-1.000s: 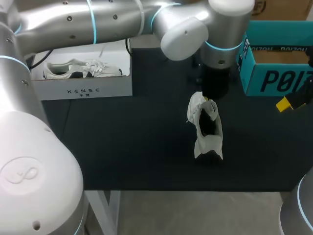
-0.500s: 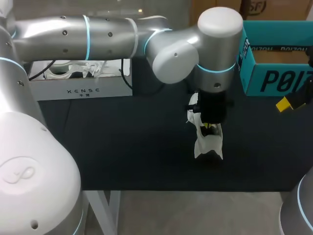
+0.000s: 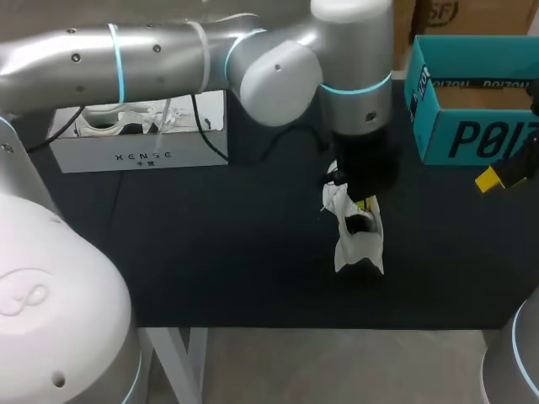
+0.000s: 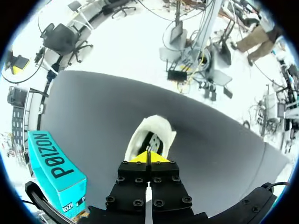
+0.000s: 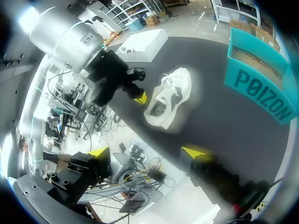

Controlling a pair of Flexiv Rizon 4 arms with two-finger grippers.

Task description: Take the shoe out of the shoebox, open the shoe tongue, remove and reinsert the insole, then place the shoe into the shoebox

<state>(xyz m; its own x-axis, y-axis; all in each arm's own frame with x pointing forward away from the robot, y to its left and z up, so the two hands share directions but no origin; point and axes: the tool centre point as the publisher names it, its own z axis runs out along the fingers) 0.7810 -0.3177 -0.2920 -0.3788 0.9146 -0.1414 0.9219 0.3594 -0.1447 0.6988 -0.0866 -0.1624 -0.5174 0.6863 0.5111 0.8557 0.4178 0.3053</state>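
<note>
A white shoe with dark panels stands on the black table mat, near the middle. My left arm reaches over from the left, and its gripper points down just above the shoe's opening. In the left wrist view the gripper is shut, its yellow tips pressed together right above the opening of the shoe. They pinch no part of the shoe. My right gripper stands open, away from the shoe, with nothing between its fingers. The teal shoebox stands open at the far right.
A white box holding another white shoe sits at the far left. The teal shoebox also shows beside my left gripper. A black cable hangs from the left arm over the mat. My right gripper hovers in front of the teal box.
My left arm has swung toward the near side. Its shut gripper has moved from above the shoe's far end to just above the shoe's opening. The right arm has kept still.
</note>
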